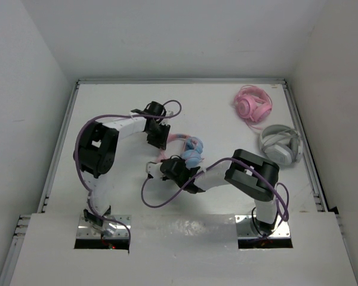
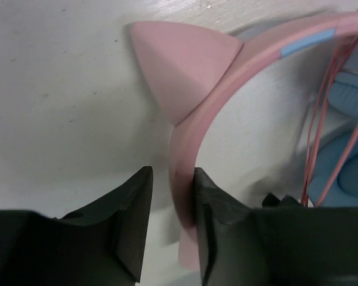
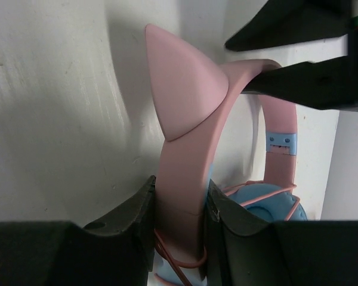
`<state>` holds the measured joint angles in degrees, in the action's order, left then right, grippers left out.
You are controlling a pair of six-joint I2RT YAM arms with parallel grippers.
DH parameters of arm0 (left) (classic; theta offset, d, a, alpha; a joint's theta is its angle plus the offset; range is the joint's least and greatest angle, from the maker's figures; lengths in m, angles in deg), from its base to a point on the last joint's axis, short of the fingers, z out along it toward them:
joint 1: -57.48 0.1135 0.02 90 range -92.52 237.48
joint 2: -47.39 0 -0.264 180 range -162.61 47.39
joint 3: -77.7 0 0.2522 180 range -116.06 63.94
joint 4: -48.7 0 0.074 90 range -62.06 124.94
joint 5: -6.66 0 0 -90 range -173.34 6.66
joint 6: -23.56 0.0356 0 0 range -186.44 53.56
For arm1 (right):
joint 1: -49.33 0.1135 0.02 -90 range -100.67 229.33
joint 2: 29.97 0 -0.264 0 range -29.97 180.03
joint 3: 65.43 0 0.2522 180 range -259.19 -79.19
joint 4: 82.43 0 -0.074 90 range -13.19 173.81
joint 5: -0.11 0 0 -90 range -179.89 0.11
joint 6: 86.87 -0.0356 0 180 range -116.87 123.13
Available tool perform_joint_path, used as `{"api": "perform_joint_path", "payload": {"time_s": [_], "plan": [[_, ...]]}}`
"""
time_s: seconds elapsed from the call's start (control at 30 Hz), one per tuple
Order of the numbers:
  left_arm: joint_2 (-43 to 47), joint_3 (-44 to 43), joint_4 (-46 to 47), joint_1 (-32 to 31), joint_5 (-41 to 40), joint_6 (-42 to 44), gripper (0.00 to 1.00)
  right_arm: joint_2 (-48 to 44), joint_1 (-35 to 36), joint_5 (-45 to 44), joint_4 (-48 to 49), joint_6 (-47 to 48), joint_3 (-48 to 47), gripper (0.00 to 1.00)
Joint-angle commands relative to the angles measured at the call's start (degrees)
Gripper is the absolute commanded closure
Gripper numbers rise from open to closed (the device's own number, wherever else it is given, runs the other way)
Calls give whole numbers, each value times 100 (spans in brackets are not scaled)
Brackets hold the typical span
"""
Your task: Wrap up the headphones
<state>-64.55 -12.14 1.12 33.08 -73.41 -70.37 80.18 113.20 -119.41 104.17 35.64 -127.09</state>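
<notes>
Headphones (image 1: pixel 191 153) on the desk (image 1: pixel 215 101), between the arms. Right end effector (image 3: pixel 180 192) clamped on the headband (image 3: pixel 179 161) below a cat ear (image 3: pixel 182 83), probably to steady it. Left end effector (image 2: pixel 172 176) astride the same band, gap beside one finger (image 2: pixel 131 208): not yet clamped.

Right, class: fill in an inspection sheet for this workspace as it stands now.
Surface: white table, a few small marks.
Job's things: headphones, blue and pink, at mid-table.
Clutter: pink headphones and white-grey headphones, far right, apart from the job.
Grippers: left gripper jaws astride the headband, one touching, a gap at the other; right gripper jaws shut on the headband.
Cables: thin pink cable trails over the blue ear cup; purple robot cables hang in loops.
Surroundings: white walls on three sides.
</notes>
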Motion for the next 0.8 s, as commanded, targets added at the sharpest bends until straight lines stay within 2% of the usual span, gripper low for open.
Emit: {"api": "perform_joint_path", "payload": {"time_s": [0.0, 0.07, 0.1, 0.13, 0.17, 0.27, 0.3, 0.33, 0.37, 0.47, 0.57, 0.77], "plan": [[-284, -136, 245, 23, -62, 67, 74, 33, 63, 552, -427, -430, -26, 100], [-328, -118, 253, 15, 254, 76, 83, -2, 55, 614, -445, -439, -35, 100], [-328, -110, 271, 15, 333, 59, 96, -20, 63, 649, -463, -447, -35, 100], [-311, -101, 271, -3, 438, 58, 100, -63, 63, 649, -471, -491, -61, 100], [-293, -101, 254, -3, 474, 41, 100, -116, 63, 623, -506, -526, -105, 98], [-162, -127, 183, 6, 562, 41, 100, -230, 63, 623, -594, -570, -210, 84], [-66, -153, 157, 6, 623, 41, 100, -326, 63, 631, -629, -579, -255, 68], [-21, -162, 122, 6, 641, 76, 100, -388, 63, 658, -752, -597, -298, 63], [66, -188, 104, 6, 650, 93, 100, -528, 63, 710, -822, -684, -429, 52], [164, -189, 51, 6, 563, 199, 100, -792, 63, 1051, -1226, -860, -719, 34], [173, -162, -10, 6, 431, 348, 100, -1109, 55, 1308, -1543, -913, -931, 24], [85, -233, -159, 6, 53, 735, 100, -1390, 11, 1405, -2009, -869, -1107, 20]]}}
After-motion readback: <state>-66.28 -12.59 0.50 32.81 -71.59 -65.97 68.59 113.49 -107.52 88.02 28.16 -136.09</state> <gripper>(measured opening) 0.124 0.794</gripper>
